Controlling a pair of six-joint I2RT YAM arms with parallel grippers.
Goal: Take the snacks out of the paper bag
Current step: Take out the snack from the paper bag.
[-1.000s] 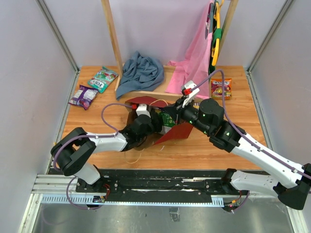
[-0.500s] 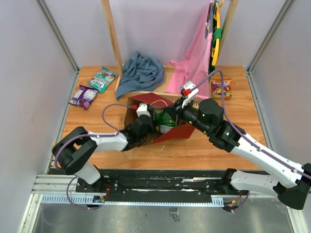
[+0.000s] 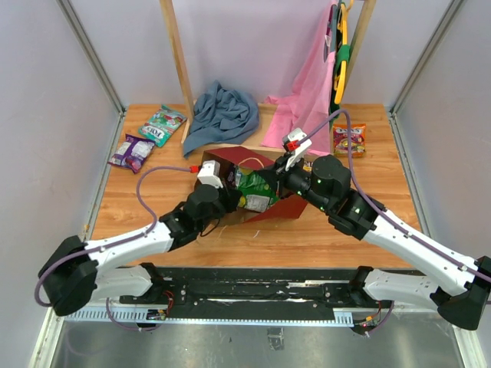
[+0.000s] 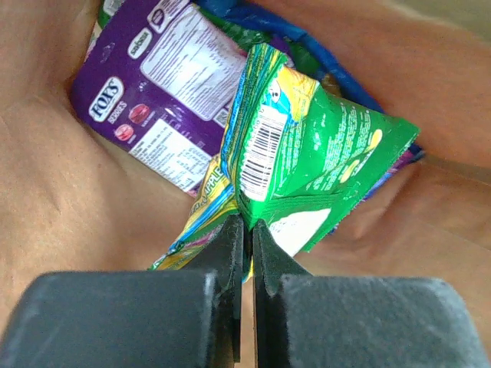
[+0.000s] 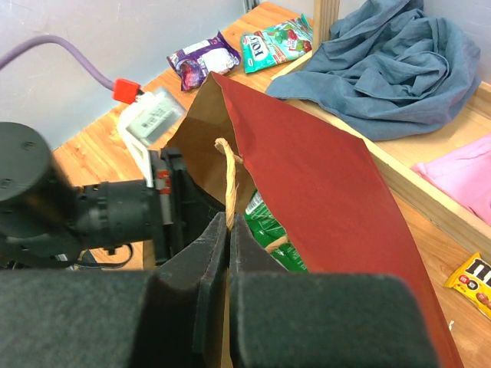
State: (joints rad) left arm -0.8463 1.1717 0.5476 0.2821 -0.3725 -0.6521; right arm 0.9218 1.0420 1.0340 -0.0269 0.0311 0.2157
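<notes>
The paper bag (image 3: 247, 159), red outside and brown inside (image 4: 61, 192), lies mid-table with its mouth facing left. My right gripper (image 5: 229, 222) is shut on its twine handle (image 5: 228, 176) and holds the top wall (image 5: 322, 199) up. At the mouth, my left gripper (image 4: 247, 226) is shut on the bottom edge of a green snack packet (image 4: 322, 146), which shows from above (image 3: 257, 192). Behind it in the bag lie a purple packet (image 4: 169, 84) and a blue bag (image 4: 261, 15).
A purple packet (image 3: 132, 151) and a teal packet (image 3: 163, 125) lie at the far left, a yellow M&M's packet (image 3: 349, 140) at the far right. A blue-grey cloth (image 3: 224, 113) and a pink garment (image 3: 307, 100) hang over the wooden rack base behind the bag.
My left gripper has shut on the green packet and drawn back toward the near left, bringing the packet to the bag's mouth. The right gripper has kept hold of the handle.
</notes>
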